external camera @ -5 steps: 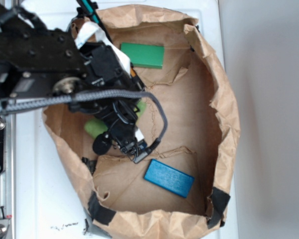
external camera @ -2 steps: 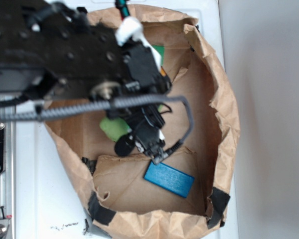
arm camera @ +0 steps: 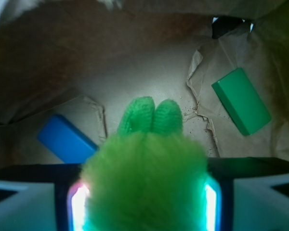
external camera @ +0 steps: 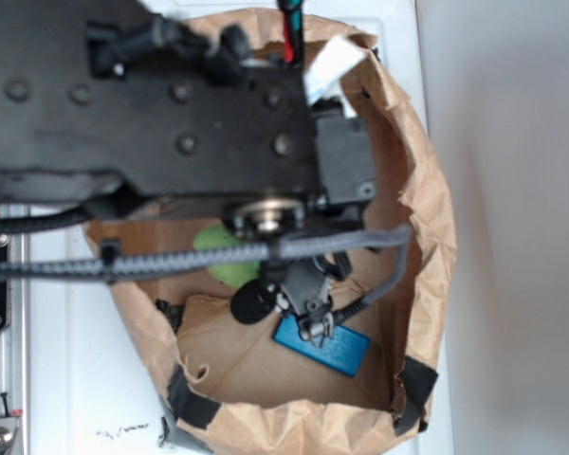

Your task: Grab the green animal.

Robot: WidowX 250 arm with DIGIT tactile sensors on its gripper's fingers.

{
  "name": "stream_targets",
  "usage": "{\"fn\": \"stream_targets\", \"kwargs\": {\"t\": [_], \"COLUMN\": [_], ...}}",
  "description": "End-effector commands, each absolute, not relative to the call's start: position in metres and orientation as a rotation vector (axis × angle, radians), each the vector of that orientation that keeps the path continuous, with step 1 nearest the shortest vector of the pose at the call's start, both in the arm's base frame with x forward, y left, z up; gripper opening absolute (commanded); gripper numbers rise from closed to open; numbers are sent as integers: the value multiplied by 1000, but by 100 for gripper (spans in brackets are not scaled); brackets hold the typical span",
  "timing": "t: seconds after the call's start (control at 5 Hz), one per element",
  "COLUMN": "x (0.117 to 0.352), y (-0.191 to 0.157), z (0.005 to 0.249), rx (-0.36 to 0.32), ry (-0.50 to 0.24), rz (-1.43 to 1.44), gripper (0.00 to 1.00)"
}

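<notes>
The animal (arm camera: 144,178) sits between the fingers (arm camera: 77,207), above the bag (arm camera: 149,82) floor.

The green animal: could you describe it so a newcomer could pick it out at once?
Look inside the brown paper bag, under the black arm. The green animal sits between the gripper fingers. Unlike the flat green block and blue block, it is fuzzy and rounded.

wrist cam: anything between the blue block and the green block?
Yes: the green animal, held in the claw, sits between blue block and green block. Elsewhere, bare paper.
</notes>
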State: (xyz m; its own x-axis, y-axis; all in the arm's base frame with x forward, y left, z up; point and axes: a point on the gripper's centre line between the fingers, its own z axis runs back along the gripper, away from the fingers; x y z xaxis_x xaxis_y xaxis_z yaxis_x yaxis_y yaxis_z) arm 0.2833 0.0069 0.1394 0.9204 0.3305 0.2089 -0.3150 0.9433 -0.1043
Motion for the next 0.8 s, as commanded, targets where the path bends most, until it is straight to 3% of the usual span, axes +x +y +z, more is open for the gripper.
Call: {"fn": "stream_targets", "kwargs": {"t": [0.0, 0.4, 0.6], "x": [290, 279, 273], "y": [28, 33, 30], "z": [182, 180, 174], "rx": [-98, -106, -117], "ry": [-224, -233, -272], "rz": [295, 297, 317], "gripper": [0, 0, 0]}}
